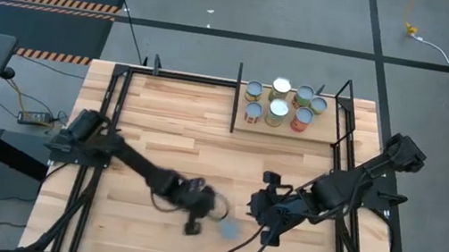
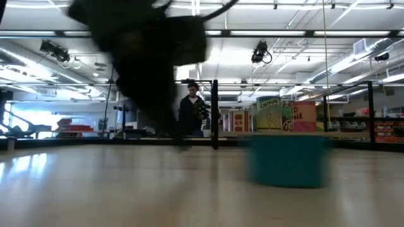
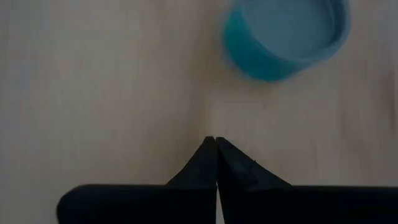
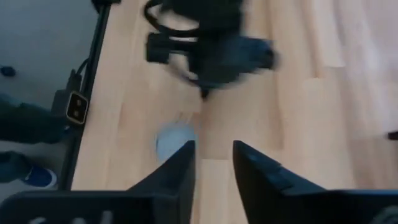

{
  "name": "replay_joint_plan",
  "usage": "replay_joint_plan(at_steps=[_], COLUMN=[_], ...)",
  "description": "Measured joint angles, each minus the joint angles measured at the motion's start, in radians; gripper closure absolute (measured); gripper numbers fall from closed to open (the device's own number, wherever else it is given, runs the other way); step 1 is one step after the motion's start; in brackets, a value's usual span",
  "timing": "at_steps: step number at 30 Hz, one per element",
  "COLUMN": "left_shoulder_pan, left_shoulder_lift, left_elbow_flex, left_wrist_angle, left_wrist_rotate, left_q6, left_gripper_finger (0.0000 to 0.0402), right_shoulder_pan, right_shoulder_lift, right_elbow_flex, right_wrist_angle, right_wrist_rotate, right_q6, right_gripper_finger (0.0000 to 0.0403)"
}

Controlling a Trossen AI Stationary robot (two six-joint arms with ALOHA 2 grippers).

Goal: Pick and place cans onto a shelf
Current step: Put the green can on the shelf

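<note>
Teal-sided and upright, a lone can point(image 1: 228, 228) is standing on the surface between both arms, just beside the left end effector point(image 1: 194, 223), fingers pinched together and empty; the right end effector point(image 4: 211, 163) is hovering slightly parted, also empty.

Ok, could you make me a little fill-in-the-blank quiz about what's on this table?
The left pincer is ___. The right pincer is ___. One can stands alone on the ___, between both pincers. The other cans sit grouped on the ___.
Missing words: shut; open; table; shelf.
</note>
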Motion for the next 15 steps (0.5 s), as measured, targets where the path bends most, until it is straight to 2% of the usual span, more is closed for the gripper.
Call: replay_joint_plan(at_steps=[2,5,10,15], left_shoulder_pan=[0.034,0.046,0.023,-0.006], left_shoulder_lift=[-0.004,-0.028,-0.086,-0.145], left_elbow_flex=[0.026,0.061,0.06,0.06], left_wrist_angle=[0.074,0.053,-0.173,-0.348], left_wrist_rotate=[0.006,0.059,0.059,0.029], left_q6=[0.035,0.079,0.088,0.028], left_gripper_finger=[0.0399,0.0389,0.0347,0.0276], right_shoulder_pan=[-0.002,-0.003,0.004,0.039], right_shoulder_lift=[0.0,0.0,0.0,-0.001], right_elbow_flex=[-0.056,-0.134,-0.236,-0.333], right_wrist_angle=[0.062,0.16,0.195,0.245], right_wrist_rotate=[-0.018,-0.055,-0.165,-0.26], right_q6=[-0.018,-0.042,-0.096,-0.154], right_gripper_finger=[0.0275,0.0238,0.0168,0.0097])
